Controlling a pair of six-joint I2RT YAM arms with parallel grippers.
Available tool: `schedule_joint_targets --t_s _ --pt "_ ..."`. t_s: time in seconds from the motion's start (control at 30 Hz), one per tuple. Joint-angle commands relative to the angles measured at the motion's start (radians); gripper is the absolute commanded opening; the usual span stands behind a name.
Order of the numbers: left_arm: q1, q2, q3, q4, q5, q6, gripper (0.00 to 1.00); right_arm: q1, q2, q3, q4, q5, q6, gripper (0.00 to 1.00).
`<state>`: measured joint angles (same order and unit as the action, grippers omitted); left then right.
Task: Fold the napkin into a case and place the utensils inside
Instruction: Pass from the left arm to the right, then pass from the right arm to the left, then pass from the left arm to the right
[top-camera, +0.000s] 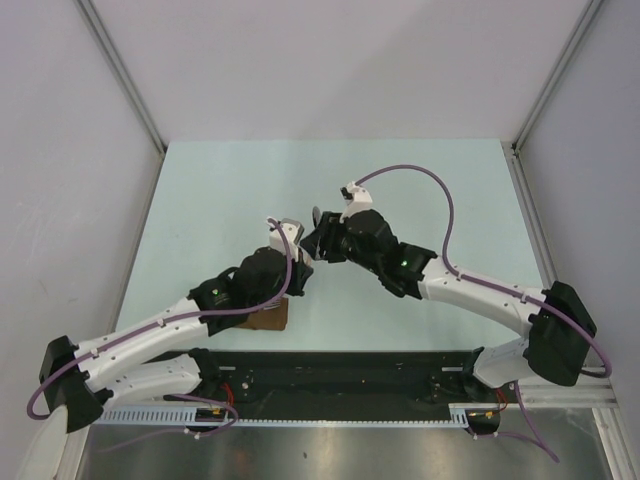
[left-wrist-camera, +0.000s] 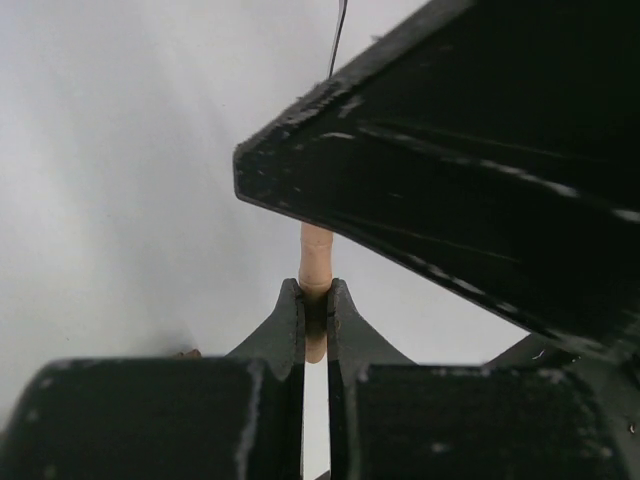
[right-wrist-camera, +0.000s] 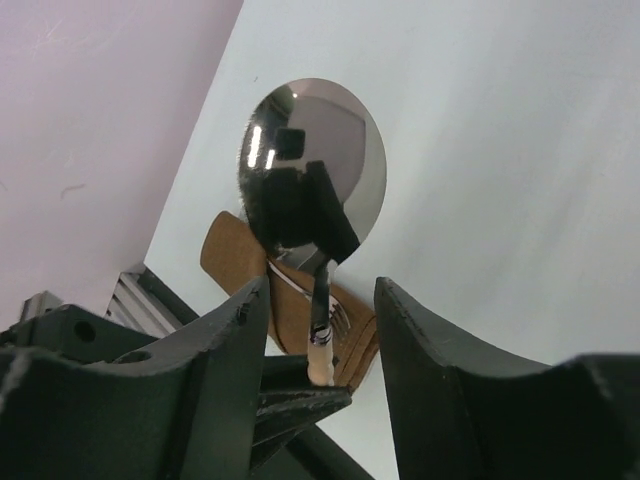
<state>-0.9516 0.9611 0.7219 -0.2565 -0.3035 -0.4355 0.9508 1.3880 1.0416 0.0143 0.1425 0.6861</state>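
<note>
While the left gripper (left-wrist-camera: 315, 300) is clenched on the pale tan tip of its handle, the spoon (right-wrist-camera: 318, 165) is held between the two arms over the middle of the table (top-camera: 230, 190). The right gripper (right-wrist-camera: 322, 292) is released, with one finger on each side of the spoon's neck and neither touching it. The spoon probably handles as light and rigid. Its polished metal looks slippery and its bowl too wide and curved to pinch, so the slender neck seems the best place to grasp. The bowl is round and mirror-bright, reflecting dark gripper parts. Behind it lies the case (right-wrist-camera: 225, 255), plain brown folded cloth, under the left arm near the table's front edge. What look like the tines of a fork (right-wrist-camera: 340, 318) rest on it.
</note>
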Motion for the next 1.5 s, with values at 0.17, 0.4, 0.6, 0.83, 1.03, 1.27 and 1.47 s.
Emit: schedule_joint_targets --t_s 0.17,0.4,0.6,0.83,1.03,1.27,1.47 --pt "-0.013 -0.042 0.067 -0.010 0.062 -0.017 0.32 -0.023 0.014 0.011 0.142 -0.036 -0.048 0.02" --pt "0.184 -0.099 -0.047 0.149 0.584 -0.183 0.62 -0.173 -0.151 -0.234 0.516 -0.481 -0.054 0.00" --pt "0.206 -0.076 -0.118 0.383 0.776 -0.269 0.63 -0.198 -0.233 -0.351 0.705 -0.595 0.018 0.00" --pt "0.211 -0.048 -0.119 0.478 0.816 -0.315 0.12 -0.181 -0.230 -0.376 0.765 -0.615 0.053 0.00" --pt "0.155 -0.044 0.053 -0.033 0.398 -0.002 0.00 -0.175 -0.274 -0.095 -0.043 -0.280 -0.120 0.68" --pt "0.133 -0.027 0.085 -0.138 0.224 0.116 0.00 -0.210 -0.201 0.057 -0.212 -0.251 -0.244 0.68" --pt "0.106 0.013 0.117 -0.156 0.213 0.153 0.00 -0.208 -0.078 0.202 -0.229 -0.337 -0.350 0.53"
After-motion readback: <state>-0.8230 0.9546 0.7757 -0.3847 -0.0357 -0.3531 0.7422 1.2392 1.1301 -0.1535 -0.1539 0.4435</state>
